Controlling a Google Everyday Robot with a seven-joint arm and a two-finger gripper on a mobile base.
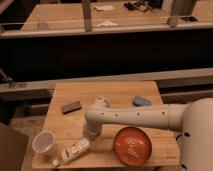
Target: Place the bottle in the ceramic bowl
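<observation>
Your gripper (89, 140) sits at the white bottle's (73, 151) upper end, lower left of frame; you cannot tell its grip. The bottle's label is unreadable. The ceramic bowl (132, 145) lies just to the right.

A wooden table (107, 95) stands before long, dim counters (60, 17).

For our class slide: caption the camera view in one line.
Gripper at one end of the lying bottle, left of the orange ceramic bowl, on a wooden table.
</observation>
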